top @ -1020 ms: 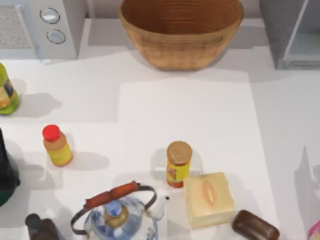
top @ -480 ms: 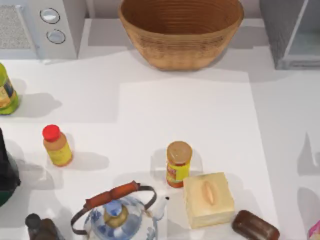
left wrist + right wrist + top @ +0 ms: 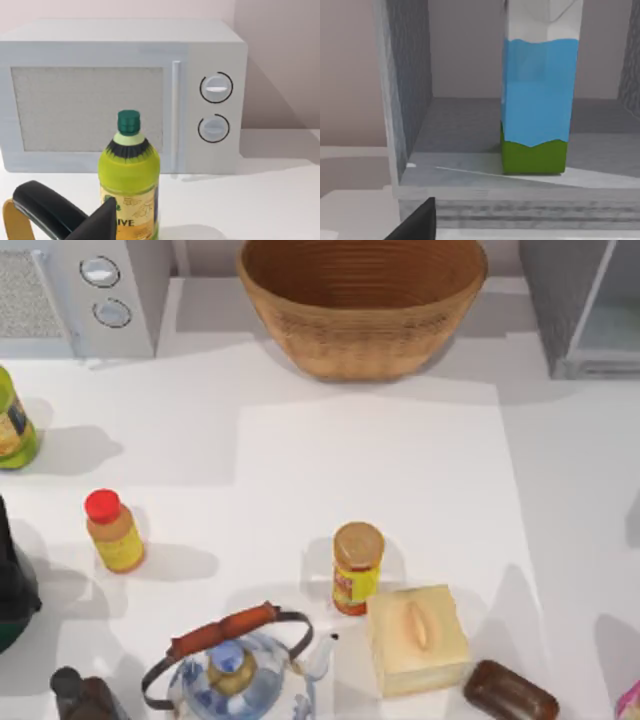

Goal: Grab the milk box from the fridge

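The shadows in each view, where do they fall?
Top view: soft grey shadows fall to the right of the red-capped bottle and spice jar. Right wrist view: the fridge interior is dim behind the milk box. Left wrist view: even light.

top view: we look down at a slant on the table, far edge at top.
left wrist view: we sit low, facing the microwave front, olive oil bottle close.
right wrist view: we face the open fridge, near, level with its floor.
shared: microwave and bottle, top plus left wrist.
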{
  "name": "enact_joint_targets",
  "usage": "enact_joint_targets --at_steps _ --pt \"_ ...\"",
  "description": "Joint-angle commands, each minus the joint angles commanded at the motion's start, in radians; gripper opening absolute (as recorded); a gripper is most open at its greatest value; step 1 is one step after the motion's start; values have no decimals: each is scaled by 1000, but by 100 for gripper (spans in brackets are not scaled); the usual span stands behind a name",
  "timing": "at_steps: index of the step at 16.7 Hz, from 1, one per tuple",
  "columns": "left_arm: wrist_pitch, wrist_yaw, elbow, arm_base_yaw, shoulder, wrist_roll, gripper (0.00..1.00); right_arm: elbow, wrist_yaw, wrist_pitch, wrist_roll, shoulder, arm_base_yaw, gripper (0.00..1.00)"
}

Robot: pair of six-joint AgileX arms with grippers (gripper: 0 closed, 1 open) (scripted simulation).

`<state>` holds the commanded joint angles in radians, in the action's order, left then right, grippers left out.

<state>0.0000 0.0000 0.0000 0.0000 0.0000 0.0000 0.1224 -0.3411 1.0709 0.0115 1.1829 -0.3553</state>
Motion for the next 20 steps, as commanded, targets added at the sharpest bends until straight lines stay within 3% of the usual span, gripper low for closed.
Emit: enact_joint_targets --at_steps 5,9,16,20 --pt "0 0 0 0 0 0 100 41 -113 368 4 414 -117 100" --pt "0 0 0 0 0 0 100 59 -165 526 6 585 -170 100" --pt "0 0 0 0 0 0 100 60 -170 544 6 609 -173 100" --pt "0 0 0 0 0 0 100 172 -123 487 4 676 -129 100"
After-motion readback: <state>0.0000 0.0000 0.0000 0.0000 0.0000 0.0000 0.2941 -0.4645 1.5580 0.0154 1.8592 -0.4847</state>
